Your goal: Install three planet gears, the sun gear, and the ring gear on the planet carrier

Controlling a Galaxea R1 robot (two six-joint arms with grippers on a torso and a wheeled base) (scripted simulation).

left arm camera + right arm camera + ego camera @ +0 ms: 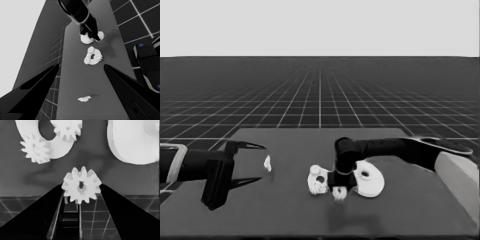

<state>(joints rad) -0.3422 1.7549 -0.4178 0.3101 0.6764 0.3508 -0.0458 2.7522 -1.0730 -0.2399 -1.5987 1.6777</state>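
The right claw (81, 188) is clamped on a gear (81, 185), just beside the smaller round part (319, 181) (three gears already sit on it). The larger round part (369, 180) lies on the table (400, 210) just past the claw. The left claw (257, 162), fingers apart, waits well away from that part, near a thin white piece (267, 163).

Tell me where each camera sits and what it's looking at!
Head view: from above, down across the table; both arms show, left gripper waiting, right gripper at work.
Left wrist view: along the table; its own fingers and the right arm show.
Right wrist view: close on a gear between its own fingers.
All three share the smaller round part, with gears on it.
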